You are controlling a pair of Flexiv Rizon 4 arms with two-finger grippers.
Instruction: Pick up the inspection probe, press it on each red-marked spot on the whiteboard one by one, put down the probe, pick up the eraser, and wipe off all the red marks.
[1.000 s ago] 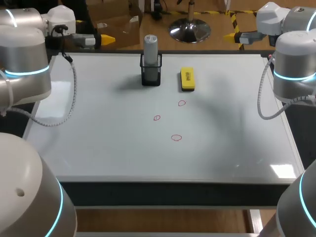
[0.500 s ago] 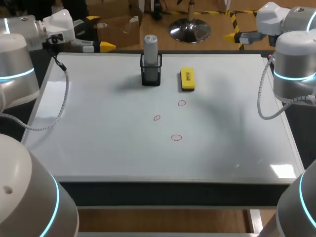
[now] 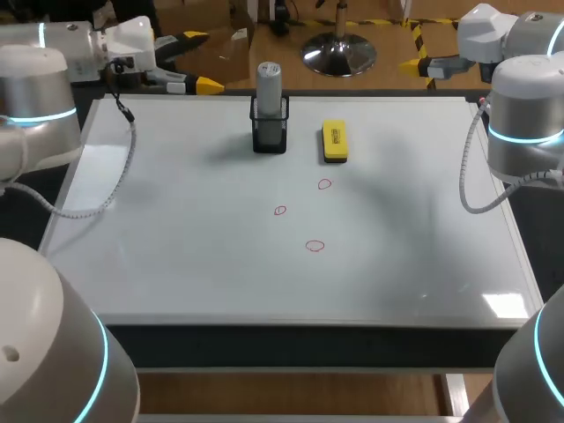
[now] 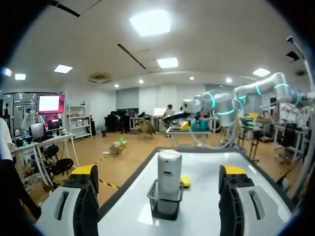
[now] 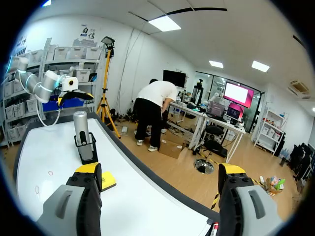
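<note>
At the far edge of the tabletop, the inspection probe stands upright in a black holder, its upper half sticking out above the rim. I can't see anything else in the holder. The yellow eraser lies flat just beside the holder, apart from it.

Three red marks sit mid-whiteboard, none wiped.

The left pincer hangs off the far-left corner with its fingers spread and nothing between them. In its wrist view the probe is dead ahead, lined up with the gap but well apart. The right pincer is parked off the far-right corner, also spread and empty.

My read is that this is step one, the approach to grab the probe, and nothing has been pressed yet.

The next move looks like this:
- The left arm runs along the far edge.
- It straddles the exposed upper part of the probe above the holder rim and pinches it.
- It pulls straight up so the holder doesn't come along or tip.
</note>
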